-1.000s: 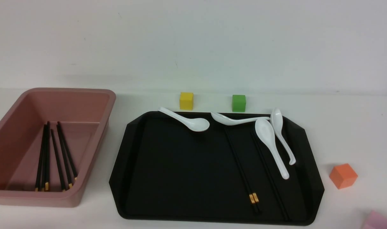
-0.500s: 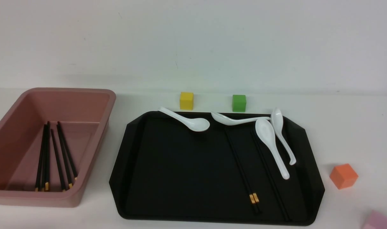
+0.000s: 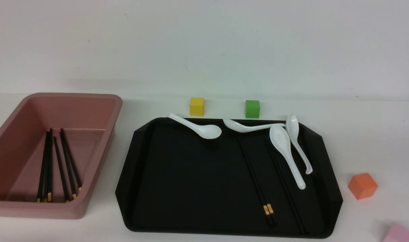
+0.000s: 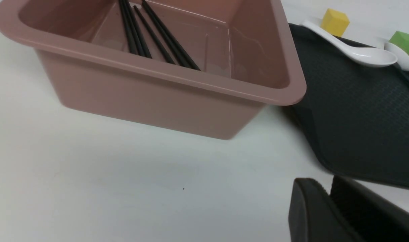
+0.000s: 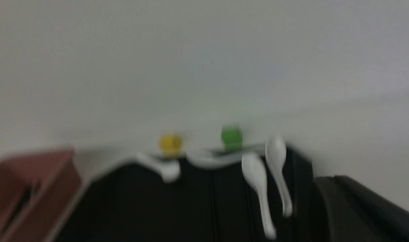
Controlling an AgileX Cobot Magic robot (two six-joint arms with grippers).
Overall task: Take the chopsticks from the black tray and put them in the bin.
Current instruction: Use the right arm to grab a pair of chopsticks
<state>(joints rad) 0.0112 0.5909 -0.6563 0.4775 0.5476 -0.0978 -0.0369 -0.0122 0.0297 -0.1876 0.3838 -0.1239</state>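
The bin [image 3: 73, 95] stood at the left and held several chopsticks [image 3: 58, 164], lying lengthwise on its floor with their gold bands toward the near wall. Just right of it, across a narrow strip of table [image 3: 375, 134], lay the tray [image 3: 184, 178]. On the tray's right half lay a gold-banded pair [image 3: 256, 181], running from the middle to the near rim. A further dark stick [image 3: 286, 191] lay beside it, too faint to count. Four spoons [image 3: 286, 154] crowded the far rim, and the longest lay just beside that faint stick. The tray's left half was bare but for a spoon at the far rim.

A yellow cube [image 3: 196, 106] and a green cube [image 3: 252, 109] sat just beyond the far rim. An orange cube [image 3: 362, 186] and a pink cube [image 3: 397, 233] sat off the right edge.

Only a dark corner of the left gripper [image 4: 327, 201] showed, low over the table near the bin's corner. The right gripper [image 5: 352, 208] was a blur, but it was shut and the left slightly open; I cannot tell whether either held anything
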